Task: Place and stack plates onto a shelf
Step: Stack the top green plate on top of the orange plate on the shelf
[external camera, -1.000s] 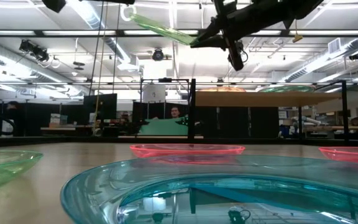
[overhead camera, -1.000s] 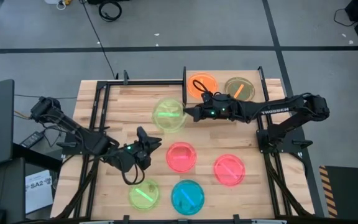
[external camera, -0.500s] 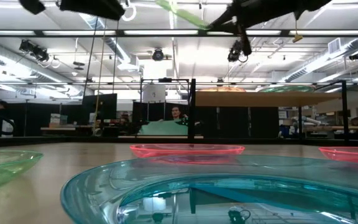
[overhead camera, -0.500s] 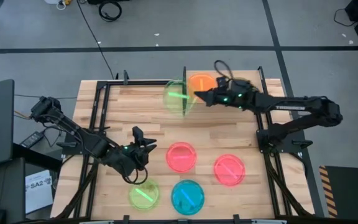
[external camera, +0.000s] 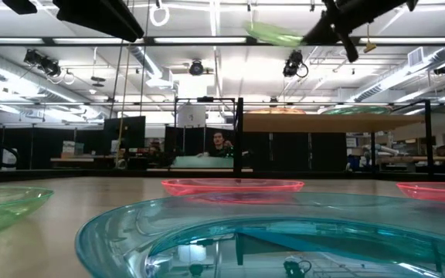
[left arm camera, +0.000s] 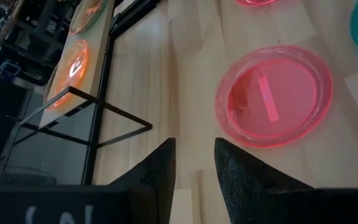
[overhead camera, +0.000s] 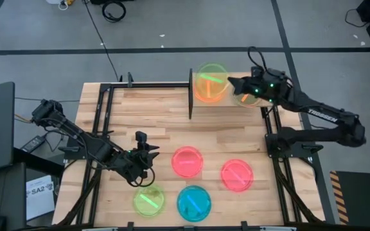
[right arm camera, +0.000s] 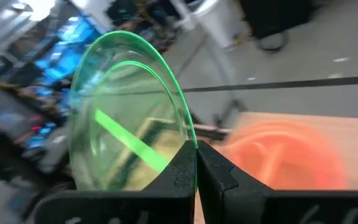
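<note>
Two pink plates [overhead camera: 187, 161], a teal plate [overhead camera: 193, 203] and a green one [overhead camera: 149, 201] are left on the table [overhead camera: 133, 109]. A translucent green plate [overhead camera: 211, 80] with lighter stripe is pinched by the right gripper [overhead camera: 231, 83] above the orange plate [right arm camera: 284, 155] on the shelf [external camera: 315, 121]. Left gripper [left arm camera: 193, 165] is spread, well above table.

Even, bright light falls from ceiling strip lamps [external camera: 207, 40], which glare white in the low view. Shadows on the table [overhead camera: 236, 131] are faint and soft. The near teal plate [external camera: 269, 232] is out of focus and mirrors the lamps. In the right wrist view the orange plate [right arm camera: 284, 152] and background smear with blur.
</note>
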